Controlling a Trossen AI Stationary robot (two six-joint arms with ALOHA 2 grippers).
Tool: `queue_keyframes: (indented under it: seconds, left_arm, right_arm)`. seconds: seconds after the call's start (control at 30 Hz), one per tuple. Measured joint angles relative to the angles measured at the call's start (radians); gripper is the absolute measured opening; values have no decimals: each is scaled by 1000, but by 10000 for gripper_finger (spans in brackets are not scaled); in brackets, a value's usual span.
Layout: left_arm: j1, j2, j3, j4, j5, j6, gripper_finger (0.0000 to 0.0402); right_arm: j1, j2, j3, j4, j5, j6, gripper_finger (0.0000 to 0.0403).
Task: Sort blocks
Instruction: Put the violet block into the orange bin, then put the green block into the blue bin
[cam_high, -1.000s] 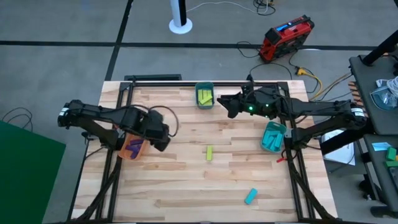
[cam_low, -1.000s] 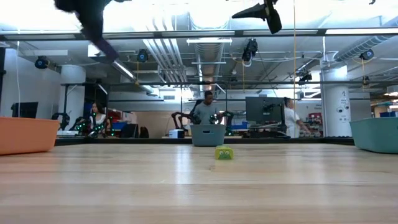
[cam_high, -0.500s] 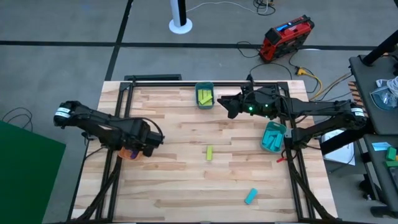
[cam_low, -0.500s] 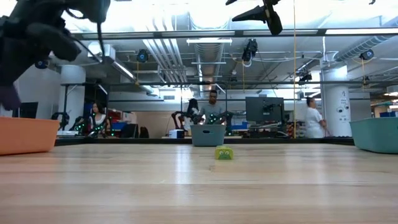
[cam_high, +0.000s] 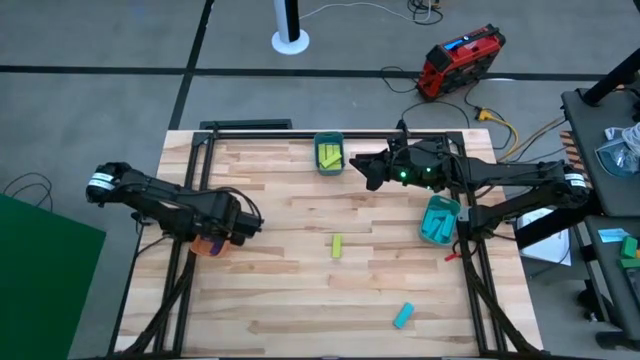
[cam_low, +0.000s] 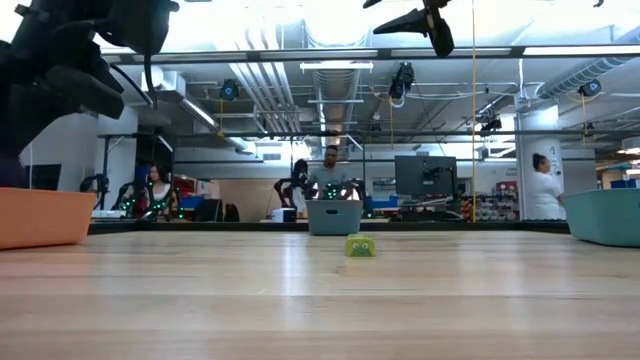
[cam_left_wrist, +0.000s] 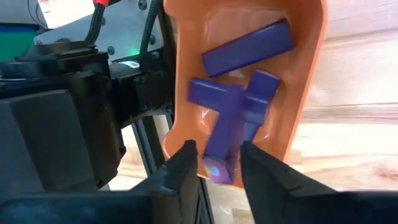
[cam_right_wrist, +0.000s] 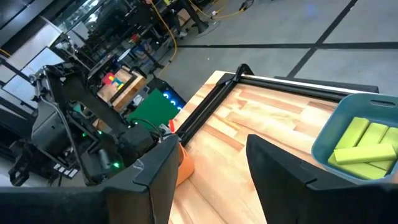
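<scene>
Purple block (cam_left_wrist: 224, 140) between the parted fingers of the left gripper (cam_left_wrist: 214, 163) over the orange bin (cam_left_wrist: 305, 93); right gripper (cam_right_wrist: 208, 162) open, empty.

Grey floor (cam_high: 120, 40) surrounds the table; behind it, ceiling pipes (cam_low: 270, 85) and monitors (cam_low: 418, 175).

Overhead, table-level and two wrist views
</scene>
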Motion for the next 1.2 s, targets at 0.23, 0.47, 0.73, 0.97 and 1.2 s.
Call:
queue_keyframes:
  seconds: [0.23,0.47,0.73,0.97,1.2]
  left_arm:
    - [0,0,-2,-5,1,-3,149]
    - [0,0,78,2,-67,-1,166]
    - [0,0,287,58,-336,78,166]
    - [0,1,397,341,-505,516,161]
    - [9,1,362,619,-504,713,159]
  right_arm:
    - [0,0,0,0,0,0,176]
    - [0,0,0,-50,-4,4,174]
    - [0,0,0,-155,-4,28,171]
    - [0,0,0,-246,-40,58,146]
    - [11,0,0,-362,-80,146,117]
